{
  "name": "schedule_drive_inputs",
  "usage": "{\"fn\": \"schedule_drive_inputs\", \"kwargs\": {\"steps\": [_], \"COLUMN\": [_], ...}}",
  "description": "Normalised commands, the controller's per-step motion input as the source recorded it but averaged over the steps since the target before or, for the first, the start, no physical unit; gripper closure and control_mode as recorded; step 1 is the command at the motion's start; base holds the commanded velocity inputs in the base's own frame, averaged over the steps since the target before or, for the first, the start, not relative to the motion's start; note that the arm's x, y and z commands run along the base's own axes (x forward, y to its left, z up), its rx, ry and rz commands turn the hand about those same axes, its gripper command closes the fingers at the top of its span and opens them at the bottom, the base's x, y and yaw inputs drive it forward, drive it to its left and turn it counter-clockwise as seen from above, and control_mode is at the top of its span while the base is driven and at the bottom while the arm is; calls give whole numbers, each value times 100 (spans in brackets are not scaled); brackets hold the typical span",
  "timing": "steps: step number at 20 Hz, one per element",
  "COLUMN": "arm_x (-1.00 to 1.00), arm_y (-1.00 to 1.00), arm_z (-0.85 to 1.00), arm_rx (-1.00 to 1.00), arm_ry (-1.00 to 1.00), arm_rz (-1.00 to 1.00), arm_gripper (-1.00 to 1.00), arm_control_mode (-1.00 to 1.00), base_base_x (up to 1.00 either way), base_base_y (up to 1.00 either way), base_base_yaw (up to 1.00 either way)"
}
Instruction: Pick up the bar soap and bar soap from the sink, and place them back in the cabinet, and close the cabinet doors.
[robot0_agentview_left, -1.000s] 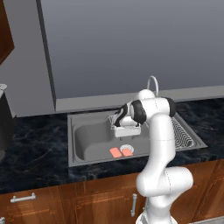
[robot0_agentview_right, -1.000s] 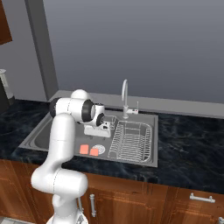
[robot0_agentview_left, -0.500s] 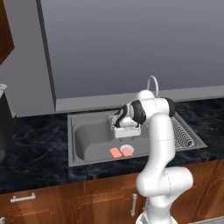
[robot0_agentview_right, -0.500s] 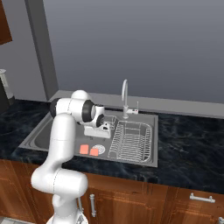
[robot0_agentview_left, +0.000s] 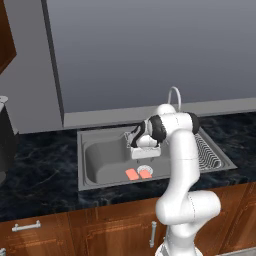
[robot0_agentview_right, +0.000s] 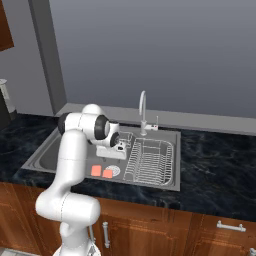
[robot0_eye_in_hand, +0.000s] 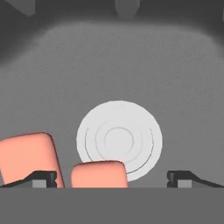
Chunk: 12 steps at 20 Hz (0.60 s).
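Observation:
Two salmon-pink bar soaps lie side by side on the floor of the grey sink (robot0_agentview_left: 100, 155), at its front. One bar soap (robot0_agentview_left: 131, 174) is on the left and the other bar soap (robot0_agentview_left: 146, 174) touches the round drain (robot0_agentview_left: 144, 168). My gripper (robot0_agentview_left: 145, 158) hangs above them, pointing down, open and holding nothing. In the hand view the fingertips (robot0_eye_in_hand: 43, 178) straddle the nearer bar soap (robot0_eye_in_hand: 99, 174), with the other bar soap (robot0_eye_in_hand: 27, 158) to the left and the drain (robot0_eye_in_hand: 119, 139) behind. A reddish-brown wood panel (robot0_agentview_left: 5, 35) juts in at the top left; I cannot tell whether it belongs to the cabinet.
A wire dish rack (robot0_agentview_right: 150, 160) fills the sink's right half. The curved faucet (robot0_agentview_right: 142, 107) rises behind the basin. Black stone counter (robot0_agentview_right: 215, 165) surrounds the sink. A dark appliance (robot0_agentview_left: 5, 140) stands at the far left. Low wood cabinets (robot0_agentview_left: 100, 230) run below.

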Motion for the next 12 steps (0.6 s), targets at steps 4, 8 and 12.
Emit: {"fn": "schedule_drive_inputs", "kwargs": {"steps": [4, 8, 12], "arm_x": [0, 0, 0], "arm_y": [0, 0, 0], "arm_z": [-14, -11, -4], "arm_rx": [0, 0, 0], "arm_ry": [0, 0, 0], "arm_rz": [0, 0, 0], "arm_gripper": [-100, -100, -100], "arm_control_mode": [-100, -100, -100], "base_base_x": [0, 0, 0], "base_base_y": [0, 0, 0], "base_base_yaw": [0, 0, 0]}}
